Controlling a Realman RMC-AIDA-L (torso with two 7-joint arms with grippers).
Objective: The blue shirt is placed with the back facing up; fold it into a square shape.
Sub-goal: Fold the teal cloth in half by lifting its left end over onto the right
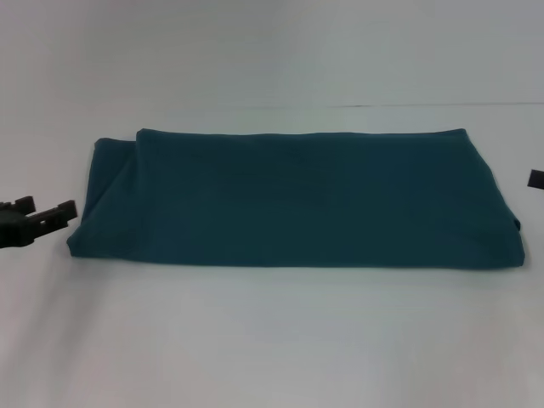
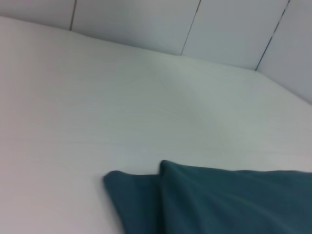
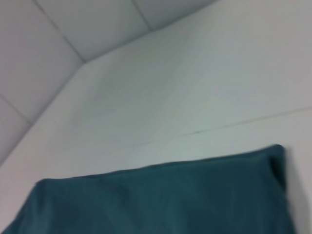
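Observation:
The blue shirt (image 1: 297, 200) lies flat on the white table (image 1: 272, 340), folded into a long wide band, with a lower layer sticking out at its left end. It also shows in the left wrist view (image 2: 214, 200) and in the right wrist view (image 3: 161, 200). My left gripper (image 1: 47, 209) is just left of the shirt's left end, low over the table, open and empty, not touching the cloth. Only a small black piece of my right gripper (image 1: 536, 178) shows at the frame's right edge, just beyond the shirt's right end.
White wall panels (image 2: 146, 24) rise behind the table's far edge. A thin seam line (image 1: 425, 105) runs across the table surface behind the shirt.

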